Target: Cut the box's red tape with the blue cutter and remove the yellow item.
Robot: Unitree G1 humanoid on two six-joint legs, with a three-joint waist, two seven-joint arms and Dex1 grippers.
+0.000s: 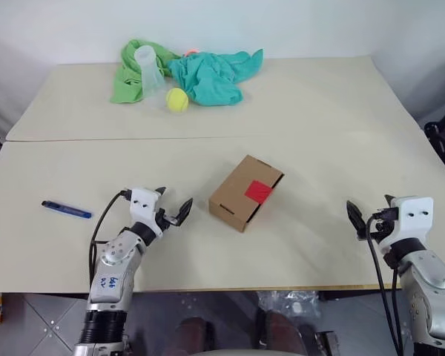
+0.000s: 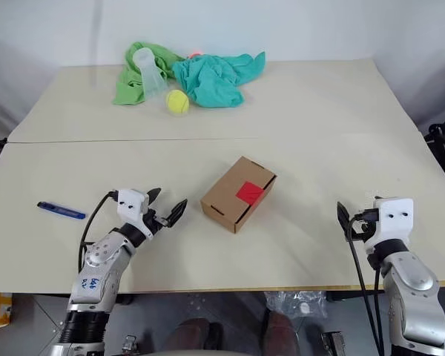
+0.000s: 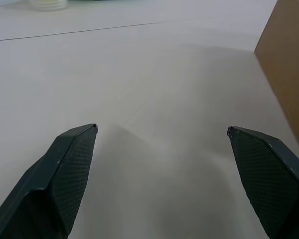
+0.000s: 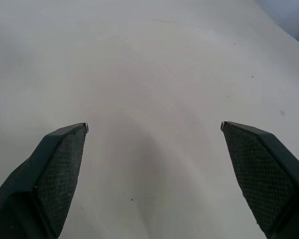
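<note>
Plainly, two pale tables (image 1: 297,104) abut below white wall (image 1: 297,26).

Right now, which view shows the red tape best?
The left eye view: the red tape lies in full sight on top of the closed box, folding over its long edge. The right eye view shows it about as well. The left wrist view catches a plain brown side of the box, no tape. The right wrist view shows bare table.
</note>
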